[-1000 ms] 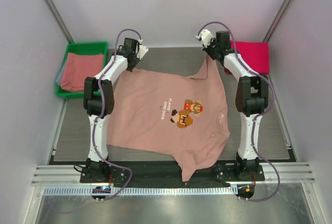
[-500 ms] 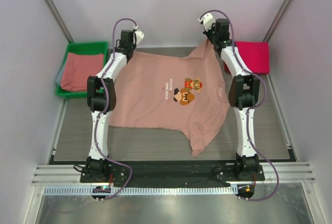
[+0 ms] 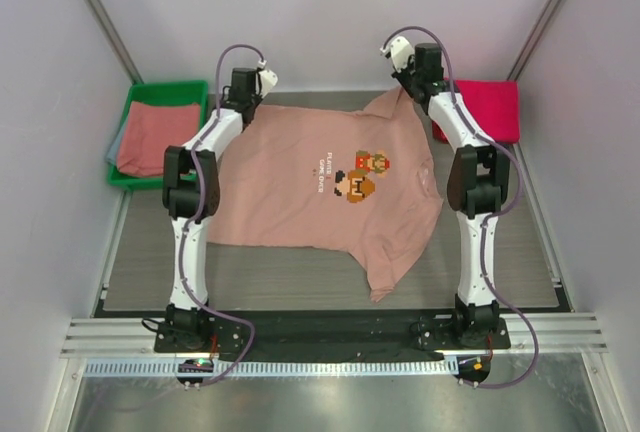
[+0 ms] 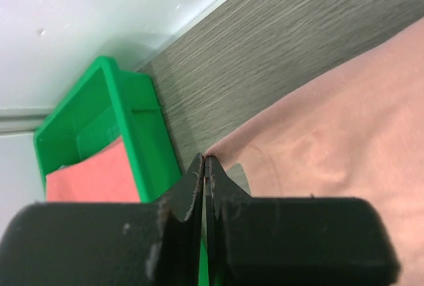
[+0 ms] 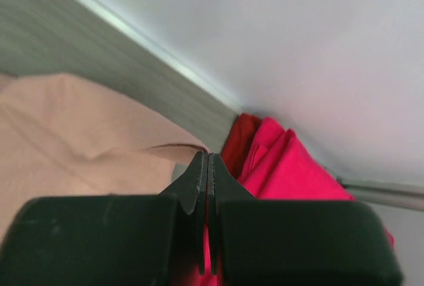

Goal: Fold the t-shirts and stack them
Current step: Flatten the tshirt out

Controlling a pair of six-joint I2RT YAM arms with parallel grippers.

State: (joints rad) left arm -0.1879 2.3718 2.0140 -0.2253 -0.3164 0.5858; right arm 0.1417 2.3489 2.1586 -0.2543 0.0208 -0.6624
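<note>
A salmon-pink t-shirt [image 3: 300,182] with a pixel-art print lies spread on the grey table, one sleeve trailing toward the near edge. My left gripper [image 3: 247,102] is shut on its far left corner, seen in the left wrist view [image 4: 207,159] with the pink cloth [image 4: 331,127] running off to the right. My right gripper [image 3: 405,87] is shut on its far right corner, seen in the right wrist view [image 5: 207,155] with the pink cloth [image 5: 79,127] to the left. A folded magenta t-shirt [image 3: 487,110] lies at the far right, close by the right gripper [image 5: 291,167].
A green plastic bin [image 3: 135,102] at the far left holds folded salmon and grey shirts [image 3: 155,137]; its wall [image 4: 142,140] is just left of my left gripper. White walls close the back and sides. A metal rail runs along the near edge [image 3: 320,337].
Both grippers have carried the shirt's far corners toward the back wall, dragging the shirt away from the near edge and stretching it flatter. In the last half second both grippers have moved a few centimetres.
</note>
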